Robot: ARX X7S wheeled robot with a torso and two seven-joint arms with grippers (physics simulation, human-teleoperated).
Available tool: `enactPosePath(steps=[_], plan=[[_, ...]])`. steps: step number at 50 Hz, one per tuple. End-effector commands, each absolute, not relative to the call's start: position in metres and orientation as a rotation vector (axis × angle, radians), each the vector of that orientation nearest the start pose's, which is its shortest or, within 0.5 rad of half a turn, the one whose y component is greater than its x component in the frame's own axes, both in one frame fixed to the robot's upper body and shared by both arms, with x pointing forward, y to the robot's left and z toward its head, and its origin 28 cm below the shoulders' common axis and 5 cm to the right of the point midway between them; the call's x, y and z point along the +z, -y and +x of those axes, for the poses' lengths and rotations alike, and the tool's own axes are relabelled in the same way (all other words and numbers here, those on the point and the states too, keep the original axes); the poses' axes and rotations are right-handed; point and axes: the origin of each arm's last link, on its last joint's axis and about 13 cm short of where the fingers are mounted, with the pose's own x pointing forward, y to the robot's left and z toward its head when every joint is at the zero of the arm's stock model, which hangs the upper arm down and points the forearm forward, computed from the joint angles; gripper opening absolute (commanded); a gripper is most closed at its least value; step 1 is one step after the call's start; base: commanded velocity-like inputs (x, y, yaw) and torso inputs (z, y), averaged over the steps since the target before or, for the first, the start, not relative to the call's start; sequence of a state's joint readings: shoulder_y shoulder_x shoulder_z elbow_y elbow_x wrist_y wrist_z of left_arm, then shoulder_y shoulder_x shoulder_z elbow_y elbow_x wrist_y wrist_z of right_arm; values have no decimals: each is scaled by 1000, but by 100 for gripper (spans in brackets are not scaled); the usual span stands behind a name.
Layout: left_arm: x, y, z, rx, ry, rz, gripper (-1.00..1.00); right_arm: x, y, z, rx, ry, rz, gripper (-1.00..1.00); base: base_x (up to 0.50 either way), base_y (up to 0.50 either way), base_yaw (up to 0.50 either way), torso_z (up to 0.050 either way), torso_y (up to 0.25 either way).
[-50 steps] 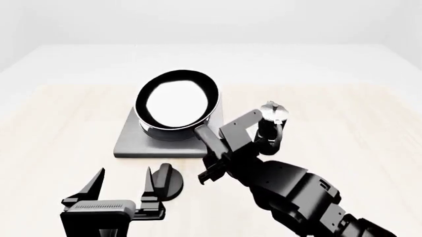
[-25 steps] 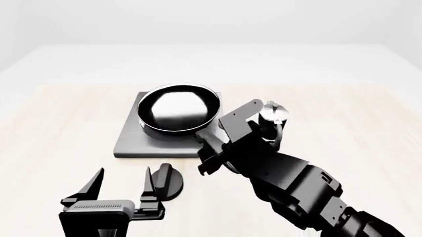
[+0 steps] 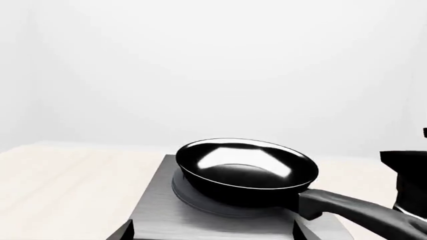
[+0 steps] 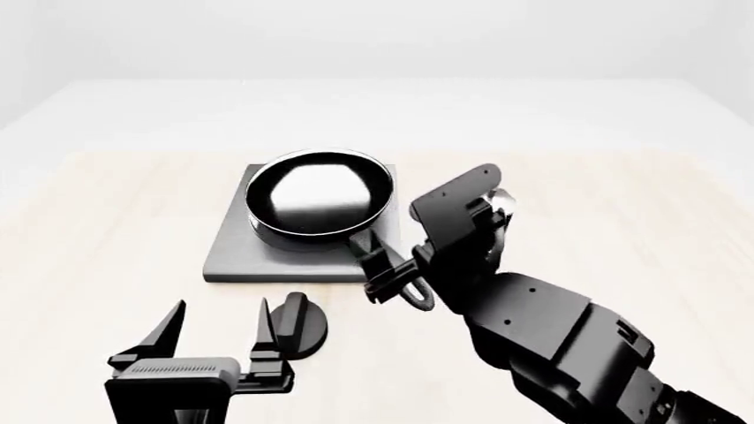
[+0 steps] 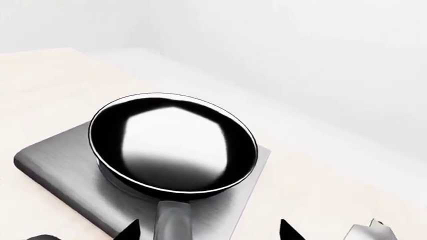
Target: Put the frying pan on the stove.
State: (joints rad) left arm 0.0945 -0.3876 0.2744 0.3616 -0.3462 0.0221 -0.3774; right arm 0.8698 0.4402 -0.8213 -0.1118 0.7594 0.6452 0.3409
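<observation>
The frying pan [image 4: 320, 201] lies flat on the grey stove [image 4: 236, 254], its long handle [image 4: 374, 256] pointing toward me past the stove's near edge. My right gripper [image 4: 395, 269] is open, one jaw on each side of the handle without touching it. In the right wrist view the pan [image 5: 173, 142] sits on the stove [image 5: 53, 165], with the handle [image 5: 172, 225] between the spread fingertips of the gripper [image 5: 208, 230]. My left gripper [image 4: 221, 329] is open and empty, near and left of the stove. The left wrist view shows the pan [image 3: 247, 170] on the stove [image 3: 157, 212].
A small black round knob [image 4: 302, 323] lies on the pale wooden table [image 4: 106, 221] beside my left gripper's right finger. A moka pot [image 4: 504, 201] stands right of the stove, mostly hidden behind my right wrist; its top shows in the right wrist view [image 5: 365, 231].
The pan has come down from a tilt to lie flat on the stove. My right gripper has opened, let go of the handle and risen a little. The left arm has not moved.
</observation>
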Motion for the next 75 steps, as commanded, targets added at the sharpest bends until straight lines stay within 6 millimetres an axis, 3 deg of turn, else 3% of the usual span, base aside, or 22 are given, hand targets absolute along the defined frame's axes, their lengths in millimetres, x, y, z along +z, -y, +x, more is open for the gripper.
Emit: enactPosePath(steps=[1,10,18,45,75], plan=[[64,-217,180,-4,157,-59,100,155,72,272,396,-30,-242,100,0,0,0,0,0],[75,-216,170,-20,194,-55,100,151,83,243,241,142,-179,100,0,0,0,0,0],[84,-214,161,-20,233,-38,100,154,84,212,203,240,-125,100,0,0,0,0,0],[103,-212,141,-46,310,-33,100,170,92,166,181,353,-111,100,0,0,0,0,0],[122,-212,115,-62,393,-37,100,177,95,130,191,411,-125,100,0,0,0,0,0]])
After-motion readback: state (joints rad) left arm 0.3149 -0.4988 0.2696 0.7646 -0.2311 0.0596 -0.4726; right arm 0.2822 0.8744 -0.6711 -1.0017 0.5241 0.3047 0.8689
